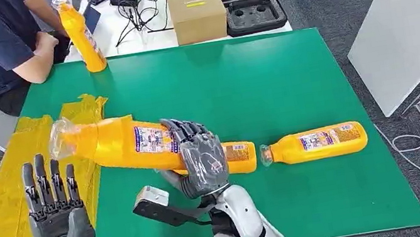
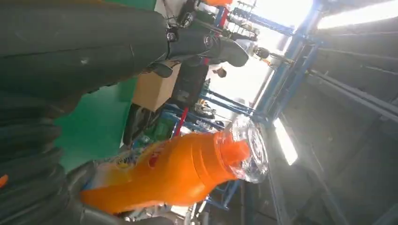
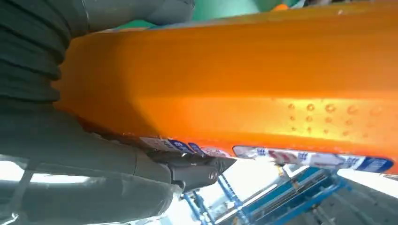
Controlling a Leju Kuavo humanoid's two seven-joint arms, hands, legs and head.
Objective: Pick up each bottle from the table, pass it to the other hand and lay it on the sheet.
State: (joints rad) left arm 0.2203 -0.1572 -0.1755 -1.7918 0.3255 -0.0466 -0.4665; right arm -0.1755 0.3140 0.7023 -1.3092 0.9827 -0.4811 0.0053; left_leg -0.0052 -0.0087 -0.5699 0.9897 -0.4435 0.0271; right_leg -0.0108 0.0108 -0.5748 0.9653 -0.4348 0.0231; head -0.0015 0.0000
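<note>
Bottle [image 1: 129, 145] gripped mid-body by right hand [image 1: 201, 157], neck pointing left toward left hand [image 1: 55, 210], raised, fingers spread, holding nothing.

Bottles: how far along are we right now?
Nothing lies on the yellow sheet yet. The right hand grips one orange bottle mid-air, cap towards the open left hand. Left: this handover, the two lying bottles and the upright bottle.

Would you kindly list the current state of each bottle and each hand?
Held bottle: gripped by right hand, off the table, clear cap towards left hand.
Left hand: open, holding nothing.
Two lying bottles: on their sides on green mat.
Far bottle: upright.
</note>
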